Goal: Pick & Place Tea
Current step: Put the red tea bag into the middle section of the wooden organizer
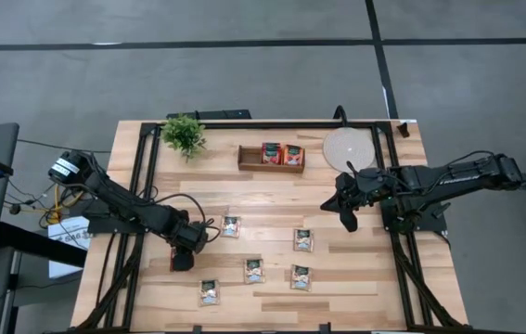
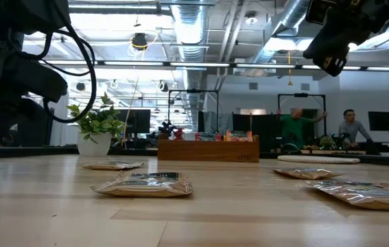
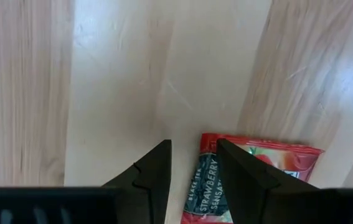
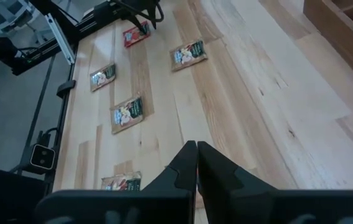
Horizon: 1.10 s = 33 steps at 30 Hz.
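Pale wooden planks make up the surface [image 1: 272, 199], with grey floor all round and an office beyond. At twelve o'clock sits a wooden tray [image 1: 271, 158] already holding two red sachets, a small plant [image 1: 184, 134] at eleven and a pale disc [image 1: 350, 148] at one.

Toward eight o'clock the left hand [image 3: 193, 163] is down low with its fingers released and parted over one edge of a red strawberry sachet [image 3: 251, 177], which lies flat on the planks and is not gripped. Five pale sachets lie apart around six o'clock, the nearest [image 1: 231, 225] just beside the left arm. The right hand [image 4: 196, 163] hangs clenched and empty above the three o'clock side.

Risk, as I judge it: the sachet is thin and flat, and only its edge lies between the fingers, so closing could skid it away or pinch a mere corner. Open planks run between here and the tray, though the lift should clear the nearby sachet. The near edge at six o'clock is close to the lowest sachets.
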Each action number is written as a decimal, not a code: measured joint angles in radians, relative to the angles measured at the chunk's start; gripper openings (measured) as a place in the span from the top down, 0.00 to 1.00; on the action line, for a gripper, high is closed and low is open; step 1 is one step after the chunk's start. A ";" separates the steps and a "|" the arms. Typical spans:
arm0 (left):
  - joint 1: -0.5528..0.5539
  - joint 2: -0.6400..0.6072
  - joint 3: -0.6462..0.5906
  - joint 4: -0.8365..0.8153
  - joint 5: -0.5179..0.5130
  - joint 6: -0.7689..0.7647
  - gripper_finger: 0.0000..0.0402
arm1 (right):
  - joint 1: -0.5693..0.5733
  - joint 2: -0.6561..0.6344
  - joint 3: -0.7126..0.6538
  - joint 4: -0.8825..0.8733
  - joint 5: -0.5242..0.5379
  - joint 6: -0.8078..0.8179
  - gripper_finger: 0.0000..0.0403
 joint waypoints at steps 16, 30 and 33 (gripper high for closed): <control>0.000 -0.003 -0.045 0.058 0.022 -0.032 0.77 | 0.000 0.000 0.000 0.000 0.000 0.000 0.99; 0.001 -0.001 -0.045 0.060 0.020 -0.055 0.94 | 0.000 0.000 0.000 0.000 0.000 0.000 0.99; 0.001 0.000 -0.038 0.057 0.016 -0.062 0.97 | 0.000 0.000 0.000 0.000 0.000 0.000 0.99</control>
